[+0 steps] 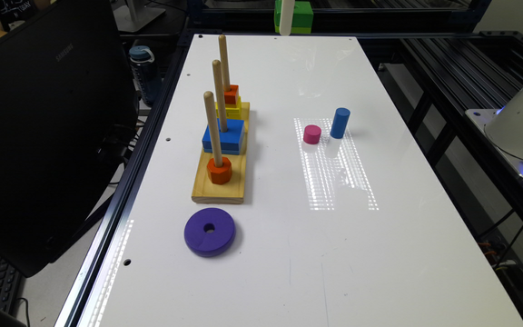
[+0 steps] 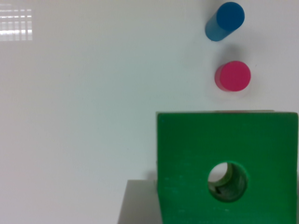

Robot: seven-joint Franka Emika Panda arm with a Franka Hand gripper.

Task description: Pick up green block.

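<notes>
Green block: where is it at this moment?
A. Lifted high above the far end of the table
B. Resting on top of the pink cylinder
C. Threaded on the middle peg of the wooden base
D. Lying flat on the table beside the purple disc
A. In the exterior view the green block hangs at the top edge of the picture, above the far end of the white table, well clear of the wooden base and the purple disc.

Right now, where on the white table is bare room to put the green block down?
The widest bare patch of the white table is the near part, to the exterior view's right of the purple disc. Another lies at the far end, beyond the pink cylinder and blue cylinder. It is crowded around the wooden peg stand. The green block is up at the far edge.
</notes>
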